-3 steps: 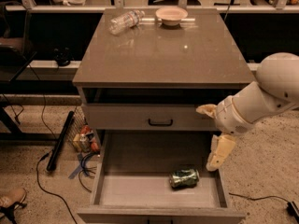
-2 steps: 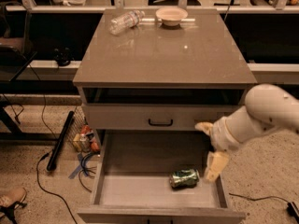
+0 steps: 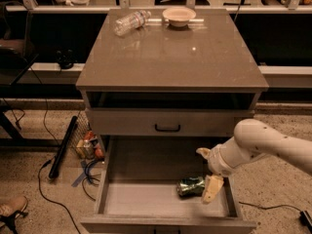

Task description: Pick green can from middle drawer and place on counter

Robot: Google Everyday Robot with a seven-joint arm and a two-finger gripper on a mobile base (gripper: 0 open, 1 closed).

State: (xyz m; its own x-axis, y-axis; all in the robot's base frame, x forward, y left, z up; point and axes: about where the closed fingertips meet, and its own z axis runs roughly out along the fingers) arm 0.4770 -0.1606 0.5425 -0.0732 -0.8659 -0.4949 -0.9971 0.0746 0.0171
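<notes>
We see the drawer pulled out at the bottom of the cabinet. The can lies on its side on the grey floor, in the right half and nearer the front than the back. The gripper hangs inside the drawer at the can's right end, on a white arm that reaches in from the right. Its two pale fingers stand spread apart. One is raised toward the back of the drawer, and the other points down just beside the can's right end. We cannot tell whether that lower finger touches the can or only overlaps it in our view, and the can is not held. Above the open drawer, a shallow drawer front with a black handle is closed. On the counter a clear bottle lies at the back left and a bowl stands at the back centre, both well apart from the gripper.
</notes>
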